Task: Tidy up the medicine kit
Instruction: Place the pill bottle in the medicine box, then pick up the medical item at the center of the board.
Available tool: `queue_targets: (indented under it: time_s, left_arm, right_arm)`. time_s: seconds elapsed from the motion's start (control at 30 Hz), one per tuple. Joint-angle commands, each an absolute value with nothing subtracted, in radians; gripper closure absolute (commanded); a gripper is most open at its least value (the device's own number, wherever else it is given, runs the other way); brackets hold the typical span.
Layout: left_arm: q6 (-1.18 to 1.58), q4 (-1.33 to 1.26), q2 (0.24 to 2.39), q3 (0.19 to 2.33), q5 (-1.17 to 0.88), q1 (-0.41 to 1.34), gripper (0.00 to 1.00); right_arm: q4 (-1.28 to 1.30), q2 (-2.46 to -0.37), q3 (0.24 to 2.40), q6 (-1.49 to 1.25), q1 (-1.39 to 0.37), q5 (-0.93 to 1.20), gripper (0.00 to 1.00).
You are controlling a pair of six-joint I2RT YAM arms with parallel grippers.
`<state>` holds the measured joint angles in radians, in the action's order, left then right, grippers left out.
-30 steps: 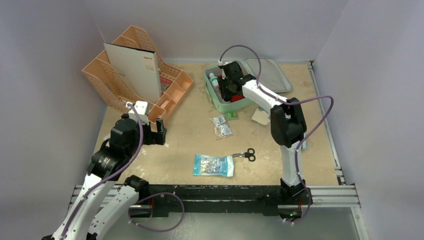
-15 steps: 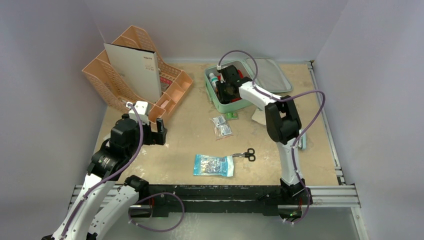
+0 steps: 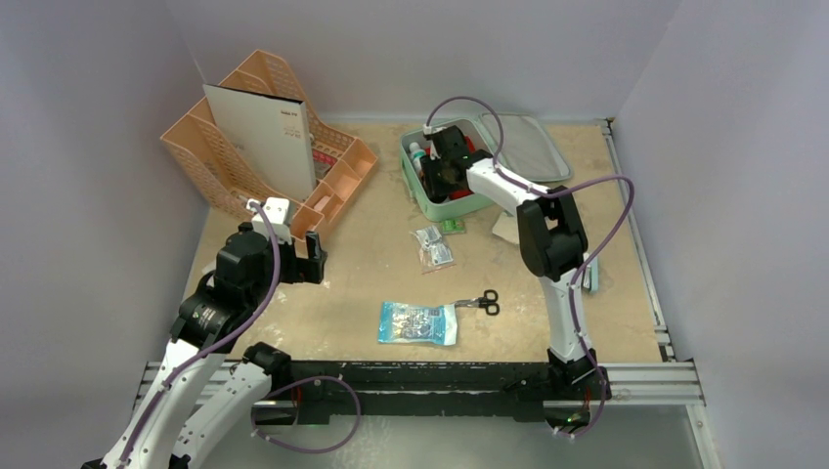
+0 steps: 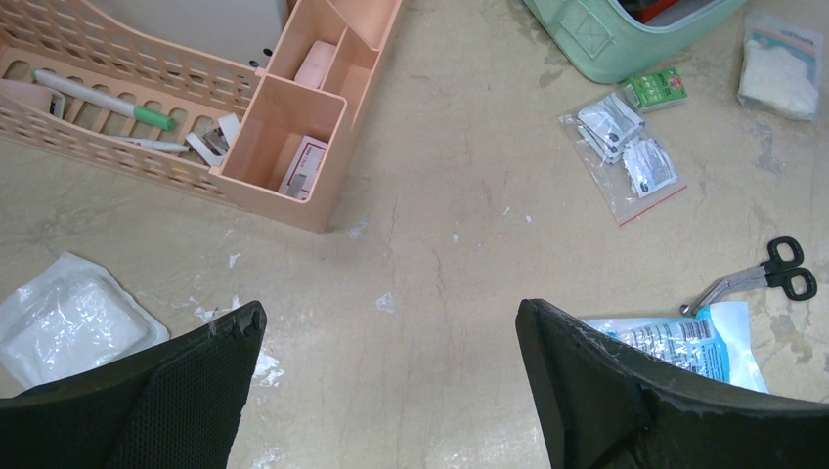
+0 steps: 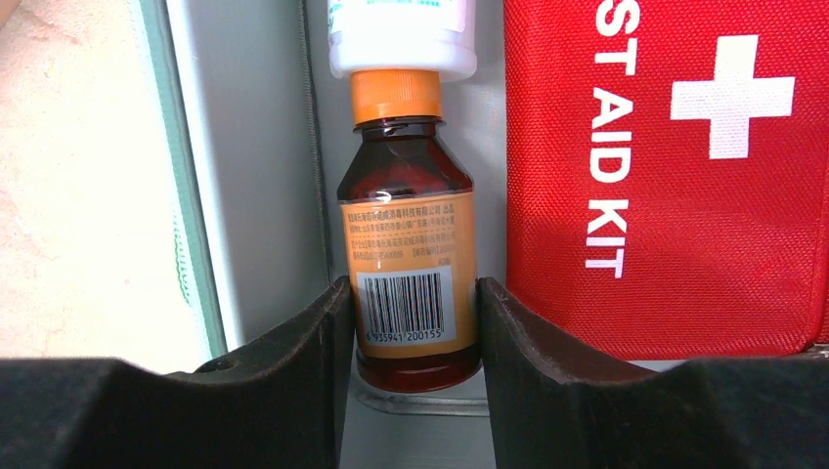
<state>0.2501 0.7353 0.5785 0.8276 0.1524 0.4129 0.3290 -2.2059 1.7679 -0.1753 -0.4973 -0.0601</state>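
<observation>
Near edge, 8 o'clock: left claw [image 4: 389, 315] spread wide, empty, hovering over table; blue packet [image 3: 417, 322], scissors [image 3: 481, 301] loose mid-table; medicine kit [image 3: 440, 208] open at 1 o'clock, lid laid back at its 2 o'clock; inside, right claw [image 5: 413, 293] opening around amber bottle [image 5: 406, 225], red pouch [image 5: 684, 195] at bottle's 3 o'clock; kit likely light, semi-stiff, apt to slide; best taken by lid rim.
</observation>
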Motion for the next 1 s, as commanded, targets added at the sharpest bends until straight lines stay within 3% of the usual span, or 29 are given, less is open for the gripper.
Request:
queue_targets:
  time_s: [0.0, 0.13, 0.5, 0.73, 0.97]
  left_arm:
    - [0.245, 0.721, 0.579, 0.857, 0.143, 0.411, 0.02]
    - [0.245, 0.722, 0.578, 0.860, 0.142, 0.411, 0.02]
    - [0.247, 0.723, 0.578, 0.858, 0.137, 0.411, 0.02]
    - [0.245, 0.725, 0.576, 0.860, 0.145, 0.411, 0.02]
    - [0.242, 0.721, 0.578, 0.860, 0.139, 0.411, 0.02]
  right_arm:
    - [0.285, -2.211, 1.825, -0.188, -0.500, -0.038, 0.51]
    - [0.293, -2.211, 1.848, -0.183, -0.500, -0.034, 0.49]
    - [0.332, -2.082, 1.838, -0.168, -0.500, -0.014, 0.25]
    - [0.369, -1.945, 1.774, -0.186, -0.500, -0.002, 0.25]
    - [0.373, -1.805, 1.602, -0.221, -0.504, -0.002, 0.36]
